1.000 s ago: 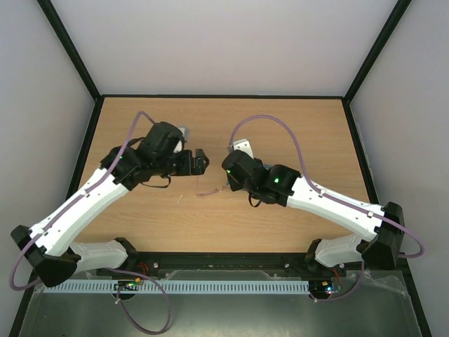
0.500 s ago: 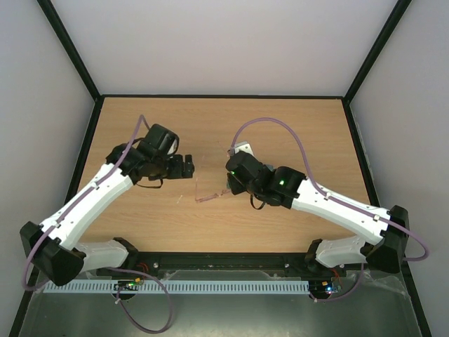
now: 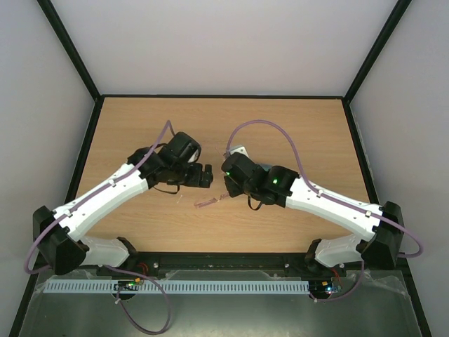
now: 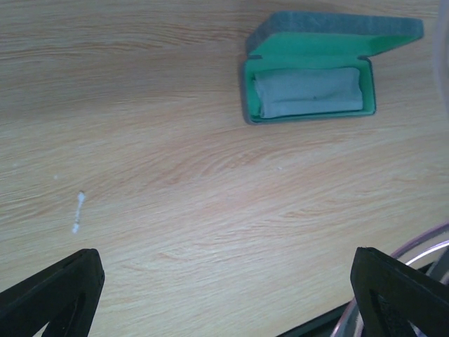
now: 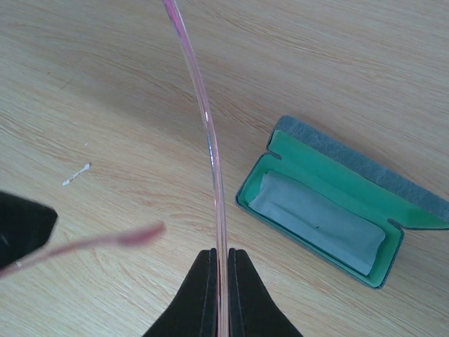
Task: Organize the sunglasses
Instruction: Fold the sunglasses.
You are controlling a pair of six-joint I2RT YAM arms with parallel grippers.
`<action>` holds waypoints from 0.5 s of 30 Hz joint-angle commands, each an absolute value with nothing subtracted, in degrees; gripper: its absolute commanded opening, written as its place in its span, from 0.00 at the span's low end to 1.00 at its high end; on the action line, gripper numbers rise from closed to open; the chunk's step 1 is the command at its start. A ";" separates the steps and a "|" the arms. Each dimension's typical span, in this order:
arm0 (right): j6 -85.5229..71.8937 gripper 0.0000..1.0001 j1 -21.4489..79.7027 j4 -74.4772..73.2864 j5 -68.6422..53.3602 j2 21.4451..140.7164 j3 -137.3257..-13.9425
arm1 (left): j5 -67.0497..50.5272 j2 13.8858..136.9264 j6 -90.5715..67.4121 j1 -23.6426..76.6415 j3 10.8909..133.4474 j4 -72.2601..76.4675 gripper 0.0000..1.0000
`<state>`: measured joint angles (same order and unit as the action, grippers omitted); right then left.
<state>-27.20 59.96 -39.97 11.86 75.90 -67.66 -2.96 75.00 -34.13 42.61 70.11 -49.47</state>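
Note:
The sunglasses (image 3: 208,202) show as thin pink lines hanging just over the table between the two arms. My right gripper (image 5: 221,253) is shut on their thin pink frame (image 5: 210,154), which runs up edge-on from between the fingers. One blurred pink arm tip (image 5: 133,236) sticks out to the left. From above, the right gripper (image 3: 228,186) sits just right of the glasses. My left gripper (image 3: 205,175) hovers close on their upper left, open and holding nothing (image 4: 224,256). An open case (image 5: 330,203) with green lining and a folded grey-blue cloth (image 4: 309,90) inside lies on the table.
A small white scrap (image 4: 78,212) lies on the wooden table (image 3: 295,126). Black frame posts and pale walls enclose the table. The sunglasses' pink frame curves at the left wrist view's lower right. The arms hide the case from above.
The left gripper pulled back to the left, then swung right and nearer, ending close to the sunglasses. The right gripper stayed shut on the glasses, which dipped slightly toward the near edge.

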 commanded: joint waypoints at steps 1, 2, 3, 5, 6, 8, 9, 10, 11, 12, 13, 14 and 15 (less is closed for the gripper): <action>-28.09 0.01 59.93 -39.48 11.52 76.34 -69.17 | -3.58 75.83 -36.36 45.78 69.33 -47.81 0.99; -28.24 0.01 59.94 -39.39 11.61 76.35 -69.16 | -3.56 75.99 -36.79 46.45 69.19 -47.59 0.99; -28.41 0.01 59.92 -39.30 11.60 76.23 -69.17 | -3.45 76.22 -37.04 47.24 69.10 -47.47 0.99; -28.64 0.01 59.86 -39.28 11.73 76.12 -69.04 | -3.26 76.53 -37.62 48.38 69.09 -47.40 0.99; -28.79 0.01 59.85 -39.13 11.79 75.93 -68.93 | -3.37 76.55 -37.88 48.83 68.96 -47.33 0.99; -29.02 0.01 59.68 -39.05 11.78 75.73 -68.67 | -3.66 76.42 -38.25 49.39 68.82 -47.27 0.99; -29.13 0.01 59.66 -39.05 11.78 75.66 -68.58 | -3.87 76.34 -38.28 49.67 68.82 -47.28 0.99; -29.24 0.01 59.61 -39.02 11.78 75.53 -68.54 | -3.97 76.30 -38.38 49.79 68.82 -47.28 0.99; -29.33 0.01 59.59 -38.97 11.78 75.44 -68.41 | -3.58 75.96 -38.60 49.83 68.82 -47.41 0.99; -29.50 0.01 59.51 -38.97 11.88 75.29 -68.32 | -2.70 75.56 -38.89 49.77 68.94 -47.67 0.99; -29.74 0.01 59.50 -39.09 12.01 75.09 -68.14 | -2.08 74.95 -39.20 49.08 69.11 -47.94 0.99; -29.85 0.01 59.43 -39.09 12.10 74.88 -67.98 | -1.95 74.21 -39.31 48.25 69.16 -47.94 0.99; -30.02 0.01 59.35 -39.06 12.13 74.76 -67.74 | -2.06 73.36 -39.54 47.21 69.23 -47.70 0.99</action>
<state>-28.51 59.88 -40.36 11.00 75.96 -67.66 -2.52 75.88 -38.22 49.04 69.36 -47.20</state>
